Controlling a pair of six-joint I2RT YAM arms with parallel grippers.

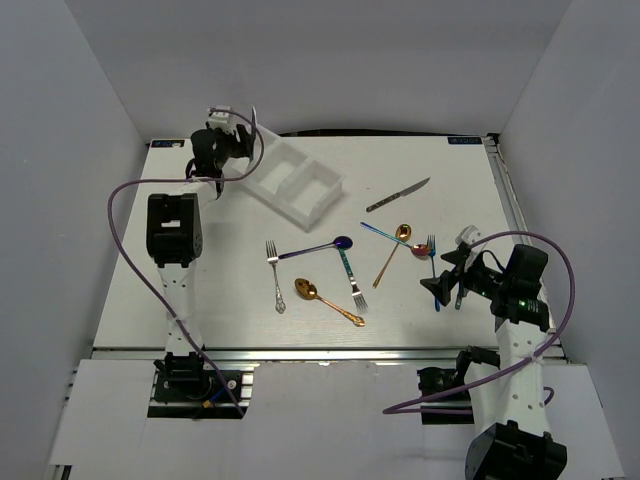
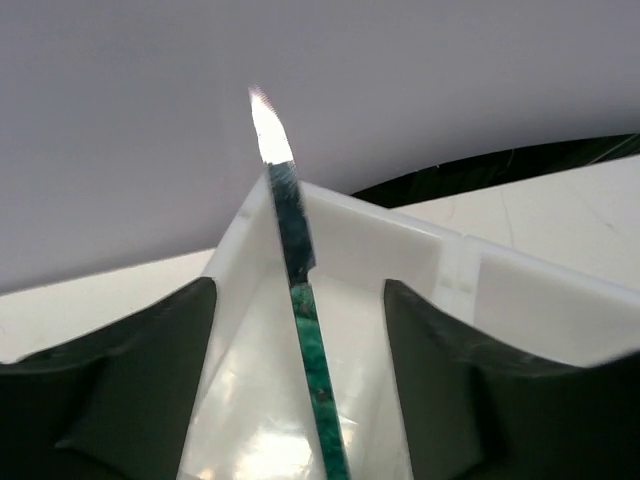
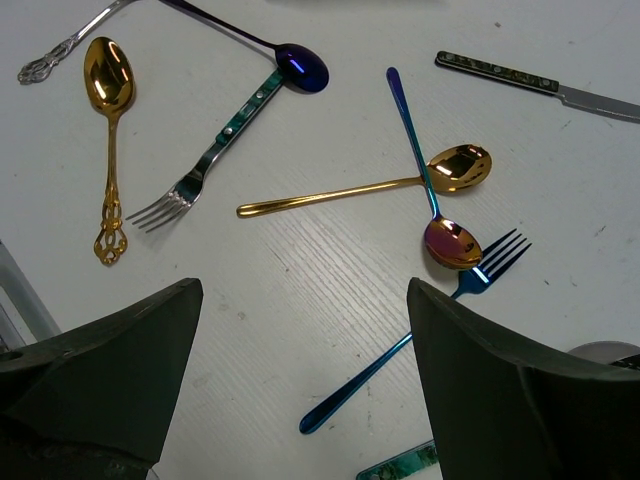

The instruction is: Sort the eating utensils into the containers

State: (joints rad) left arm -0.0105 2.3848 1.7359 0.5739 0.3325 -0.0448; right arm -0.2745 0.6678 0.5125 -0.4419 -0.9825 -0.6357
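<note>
The white three-compartment tray (image 1: 318,196) lies at the back left. My left gripper (image 1: 226,152) is at its left end, jaws open. In the left wrist view a green-handled knife (image 2: 305,330) stands free between the spread fingers (image 2: 140,380), leaning in an end compartment (image 2: 380,240) with its blade above the wall. My right gripper (image 1: 440,272) is open and empty, well above a blue fork (image 3: 420,350). Loose on the table are a gold spoon (image 3: 350,190), an iridescent spoon (image 3: 452,243), a teal-handled fork (image 3: 215,150), an ornate gold spoon (image 3: 108,90), a dark blue spoon (image 3: 300,66) and a knife (image 3: 510,78).
A silver fork (image 1: 273,275) lies left of the cluster. Another green-handled piece (image 3: 400,462) lies below the right gripper. Grey walls enclose the table on three sides. A purple cable loops beside each arm.
</note>
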